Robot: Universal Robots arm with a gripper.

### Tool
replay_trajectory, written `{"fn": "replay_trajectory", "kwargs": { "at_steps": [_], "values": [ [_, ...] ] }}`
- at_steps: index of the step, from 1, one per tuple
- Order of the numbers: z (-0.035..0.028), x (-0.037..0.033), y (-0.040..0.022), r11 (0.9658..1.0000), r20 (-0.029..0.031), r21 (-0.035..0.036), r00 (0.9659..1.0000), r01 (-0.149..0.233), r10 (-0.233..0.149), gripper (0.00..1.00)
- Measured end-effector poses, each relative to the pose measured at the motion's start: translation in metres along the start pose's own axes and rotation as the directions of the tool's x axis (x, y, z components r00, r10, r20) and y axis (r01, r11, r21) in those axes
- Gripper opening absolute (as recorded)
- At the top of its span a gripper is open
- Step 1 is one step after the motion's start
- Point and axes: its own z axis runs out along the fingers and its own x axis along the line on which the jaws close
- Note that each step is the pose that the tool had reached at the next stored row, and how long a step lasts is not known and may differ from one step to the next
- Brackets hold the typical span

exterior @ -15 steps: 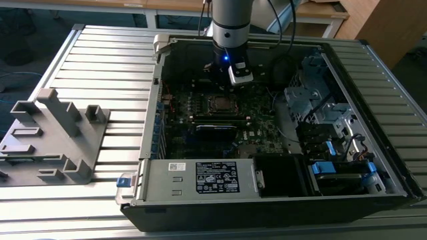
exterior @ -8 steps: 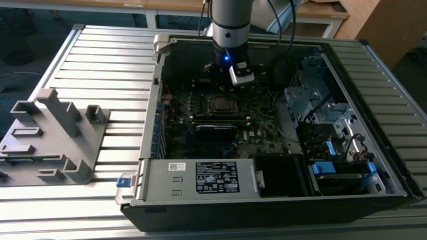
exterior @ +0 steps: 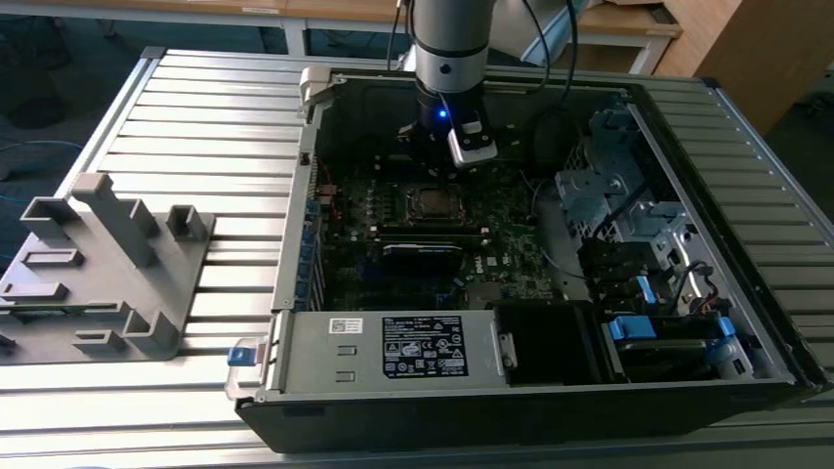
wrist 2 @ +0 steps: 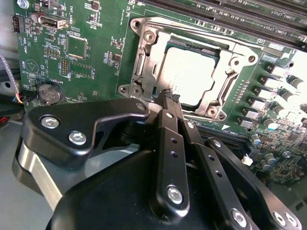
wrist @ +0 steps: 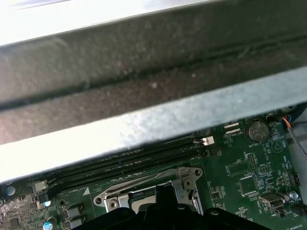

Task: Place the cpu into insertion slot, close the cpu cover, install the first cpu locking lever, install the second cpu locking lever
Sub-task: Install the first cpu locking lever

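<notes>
**Pressed-together fingertips working right at the socket edge**

The gripper [wrist 2: 169,97] is showing its two fingers pressed together with nothing visible between them. In the second wrist view the tip is hanging right at the corner of the cover [wrist 2: 144,67]. Whether it is touching the metal, I cannot tell.

The chip [wrist 2: 189,72] is lying flat in the socket [exterior: 431,201] of the motherboard [wrist 2: 96,52]. Its grey top is showing through the window of the cover, which is lying down over it. The locking levers are too hard to make out, so I cannot tell if either is latched.

The main risk, as I am judging it, is the narrow tip sliding off the thin metal it is working near. It would then be landing on the green board or on the small parts crowding the socket. Pushing down at a slant would be the likely cause.

A second risk is the cover not sitting fully flat. Force on a lever would then be loading the chip unevenly.

The wall of the computer case [exterior: 293,274] is also standing close to the arm, so a wide sideways sweep could be catching it.
</notes>
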Motion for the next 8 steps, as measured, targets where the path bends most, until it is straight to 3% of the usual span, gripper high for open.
{"fn": "replay_trajectory", "kwargs": {
  "at_steps": [8],
  "values": [
    [0.0,-0.0001,-0.0005,1.0,-0.0003,-0.0004,1.0,0.006,-0.006,0.1]
  ]
}}
